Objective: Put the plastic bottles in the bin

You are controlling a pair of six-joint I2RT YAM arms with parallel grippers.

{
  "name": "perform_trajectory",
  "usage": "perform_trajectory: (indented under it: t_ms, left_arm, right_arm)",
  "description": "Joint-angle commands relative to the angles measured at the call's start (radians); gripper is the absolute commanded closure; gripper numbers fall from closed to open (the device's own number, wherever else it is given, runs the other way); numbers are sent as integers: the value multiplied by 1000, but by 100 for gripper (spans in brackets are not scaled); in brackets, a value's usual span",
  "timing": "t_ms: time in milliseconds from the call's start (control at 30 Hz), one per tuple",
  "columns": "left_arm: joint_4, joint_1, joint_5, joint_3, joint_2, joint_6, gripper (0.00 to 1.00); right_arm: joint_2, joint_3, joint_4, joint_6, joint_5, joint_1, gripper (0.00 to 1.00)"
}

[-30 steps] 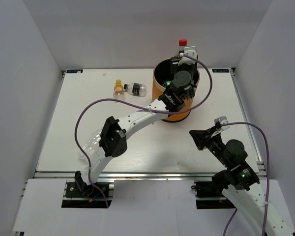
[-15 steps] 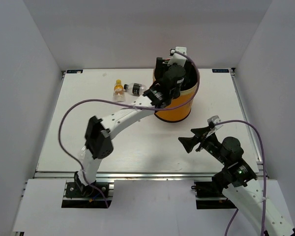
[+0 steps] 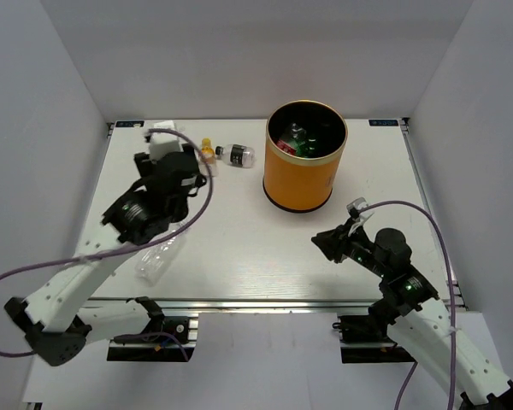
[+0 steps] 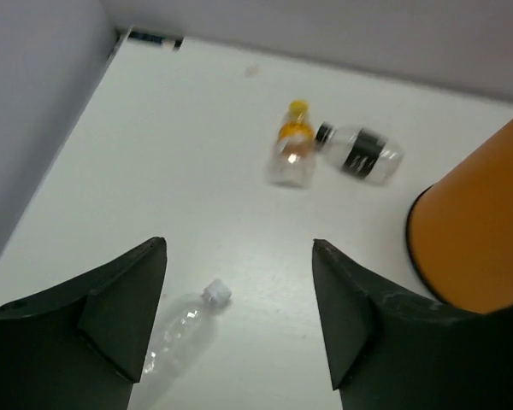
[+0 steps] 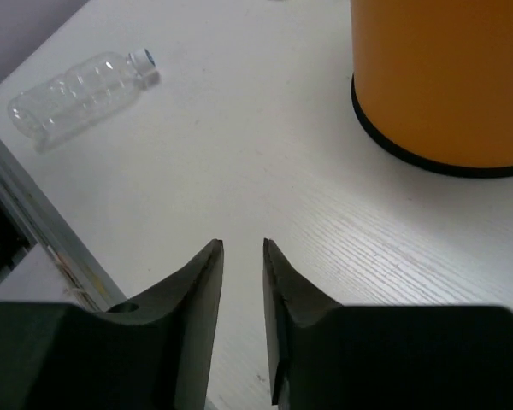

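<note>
The orange bin (image 3: 303, 175) stands at the back middle, with red, green and other bottles (image 3: 297, 137) inside. An orange-filled yellow-capped bottle (image 3: 207, 154) and a dark-labelled bottle (image 3: 237, 155) lie left of it; both show in the left wrist view (image 4: 293, 145) (image 4: 359, 154). A clear bottle (image 3: 156, 259) lies near the front left; it also shows in both wrist views (image 4: 179, 333) (image 5: 81, 85). My left gripper (image 3: 188, 171) is open and empty, above the table between these bottles. My right gripper (image 3: 325, 243) is empty, its jaws a narrow gap apart, in front of the bin (image 5: 445, 77).
White walls close in the table on the left, back and right. The table's metal front rail (image 3: 256, 301) runs along the near edge. Purple cables (image 3: 393, 205) loop from both arms.
My left arm has swung from over the bin back to the left side. The red-capped bottle it held above the bin is no longer in its jaws. My right gripper's jaws have widened.
</note>
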Motion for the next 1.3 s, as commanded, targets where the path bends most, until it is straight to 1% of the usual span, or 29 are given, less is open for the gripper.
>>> perform_trajectory:
  t_ms: [0, 33, 67, 100, 133, 167, 267, 333, 400, 433, 467, 533, 567, 700, 833, 1067, 1200, 1267]
  left_arm:
    - [-272, 56, 95, -63, 174, -99, 20]
    - [-292, 73, 119, -75, 197, -90, 17]
    - [-301, 113, 160, -98, 238, -90, 13]
    - [-310, 133, 181, -114, 255, -75, 9]
    - [-310, 153, 237, -126, 272, -75, 5]
    - [-310, 193, 268, -153, 284, -38, 3]
    - [-310, 241, 334, -186, 318, -38, 1]
    - [-298, 273, 371, -210, 328, -9, 0]
    - [-298, 303, 371, -246, 340, 13, 0]
    - [-298, 314, 398, -262, 340, 25, 0]
    - [-280, 336, 415, -298, 352, 51, 0]
    - [-255, 351, 476, -328, 352, 78, 0]
    - [-219, 360, 503, -357, 352, 94, 0]
    - [-194, 383, 589, -358, 372, 160, 0]
    - [-182, 441, 589, -358, 416, 207, 0]
    - [-145, 515, 636, -338, 525, 263, 0]
    - [-134, 525, 685, -329, 556, 272, 8]
    - [-125, 525, 707, -339, 556, 283, 20]
  right_arm:
    - [52, 43, 20, -11, -50, 3, 65]
    - [53, 44, 17, -12, -56, 5, 58]
    - [44, 44, 20, -10, -53, 3, 49]
    - [43, 41, 19, -11, -52, 3, 44]
    - [18, 37, 19, -8, -36, 1, 42]
    - [7, 31, 20, -2, -33, 1, 40]
    - [-23, 23, 19, 4, -21, 5, 36]
    - [-26, 20, 20, 7, -21, 3, 36]
    - [-25, 17, 23, 5, -33, 5, 34]
    - [-20, 21, 23, 5, -36, 5, 34]
    - [-28, 18, 23, 7, -38, 8, 32]
    - [-31, 18, 23, 8, -38, 1, 32]
    - [-37, 18, 23, 10, -36, 4, 30]
    - [-39, 15, 26, 8, -39, 5, 30]
    - [-42, 15, 29, 5, -42, 4, 30]
    - [-45, 12, 31, 7, -50, 5, 30]
    - [-43, 11, 32, 7, -53, 3, 30]
    - [-45, 11, 34, 7, -55, 5, 30]
